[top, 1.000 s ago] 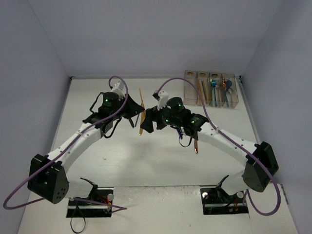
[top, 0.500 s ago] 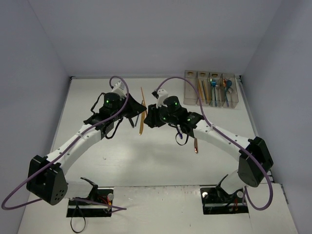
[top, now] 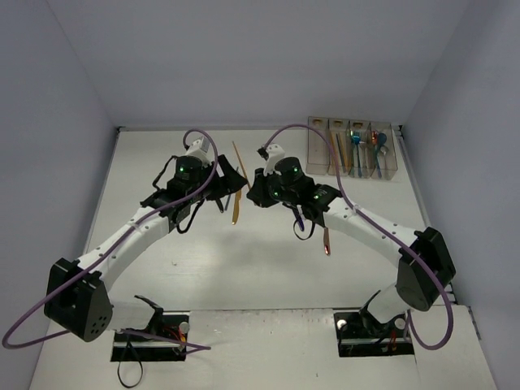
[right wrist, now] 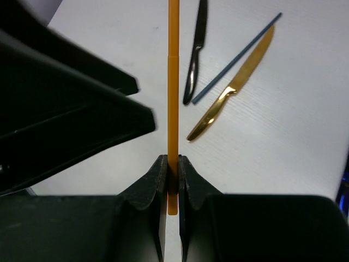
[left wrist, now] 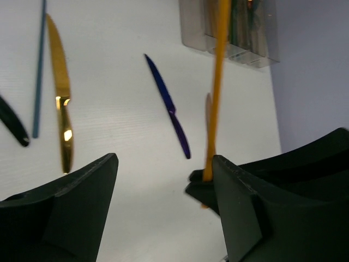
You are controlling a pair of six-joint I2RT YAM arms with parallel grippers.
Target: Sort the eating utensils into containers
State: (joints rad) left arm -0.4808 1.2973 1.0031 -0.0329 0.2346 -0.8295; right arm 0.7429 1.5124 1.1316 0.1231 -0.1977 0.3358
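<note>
top external, white table (top: 244, 272), lilac walls (top: 260, 65)

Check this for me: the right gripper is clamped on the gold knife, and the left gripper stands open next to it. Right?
Not quite. The right gripper is clamped on the orange chopstick, not the gold knife, which lies on the table; the right wrist view shows this. The left gripper does stand open next to it.
</note>
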